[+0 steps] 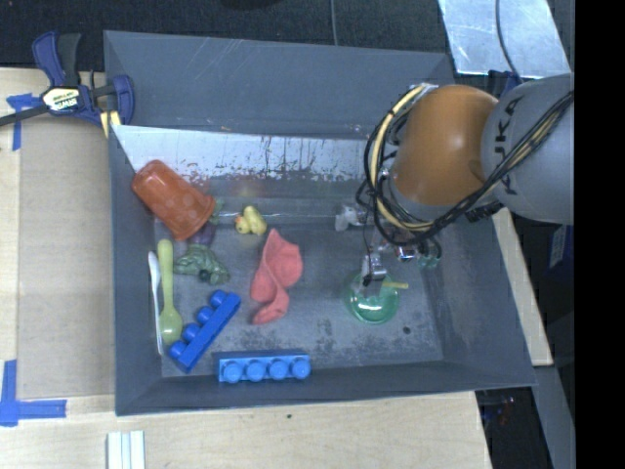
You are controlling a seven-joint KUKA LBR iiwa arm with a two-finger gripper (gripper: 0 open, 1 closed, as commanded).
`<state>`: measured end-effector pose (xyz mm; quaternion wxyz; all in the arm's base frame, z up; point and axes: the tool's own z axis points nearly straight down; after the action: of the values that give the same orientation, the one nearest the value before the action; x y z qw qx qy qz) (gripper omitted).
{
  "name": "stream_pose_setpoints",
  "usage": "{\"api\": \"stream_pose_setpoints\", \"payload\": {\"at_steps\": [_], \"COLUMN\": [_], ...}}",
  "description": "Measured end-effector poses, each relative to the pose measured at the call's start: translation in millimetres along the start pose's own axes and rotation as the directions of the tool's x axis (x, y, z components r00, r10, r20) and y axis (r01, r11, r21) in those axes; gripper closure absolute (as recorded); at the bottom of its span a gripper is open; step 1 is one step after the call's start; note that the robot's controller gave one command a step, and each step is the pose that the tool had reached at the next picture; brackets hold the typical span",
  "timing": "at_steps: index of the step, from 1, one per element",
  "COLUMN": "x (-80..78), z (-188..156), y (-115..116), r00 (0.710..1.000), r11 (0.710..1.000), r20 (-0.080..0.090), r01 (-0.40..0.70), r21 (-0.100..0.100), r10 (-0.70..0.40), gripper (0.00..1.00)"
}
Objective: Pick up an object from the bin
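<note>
The gripper (373, 277) hung low over the right part of the grey bin (283, 86). It was directly above a small light-green round thing like a little dish (371, 307), which lay alone on that side of the floor. Its tip looked to be at the dish's upper rim, but real contact could not be told. Whether the gripper was spread or clenched could not be told either, and nothing could be seen gripped in it. Above it sat the wrist's rounded orange-brown cover (439, 154), with black and yellow cables looped round its left side.

Left of the dish and apart from it lay a pink soft thing (275, 277), crumpled and stretched lengthwise from back to front. Beyond its upper end, near the back wall, stood a small yellow duck (250, 221).

At the front wall lay a flat blue brick with 4 studs (264, 368), set across the view. Left of it another blue studded brick (203, 330) lay slanted, its lower end in the front-left corner.

Further left a small dark-green toy figure (202, 262) lay just above that brick. A yellow-green spoon (168, 296) ran along the left wall, bowl toward the front, with a thin white strip (153, 291) just beside it.

Farthest from the gripper, in the back-left corner, an orange-red cup (173, 198) lay tipped on its side.
</note>
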<state>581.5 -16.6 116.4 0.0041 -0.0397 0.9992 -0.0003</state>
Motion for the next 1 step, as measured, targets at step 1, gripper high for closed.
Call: {"api": "stream_pose_setpoints", "payload": {"at_steps": [1], "x": [1.9], "z": [30.8], "y": [25.2], "r00": [0.999], "r11": [0.999], "r20": [-0.005], "r01": [0.047], "r21": [-0.002], "r10": [-0.047], "gripper": [0.0]}}
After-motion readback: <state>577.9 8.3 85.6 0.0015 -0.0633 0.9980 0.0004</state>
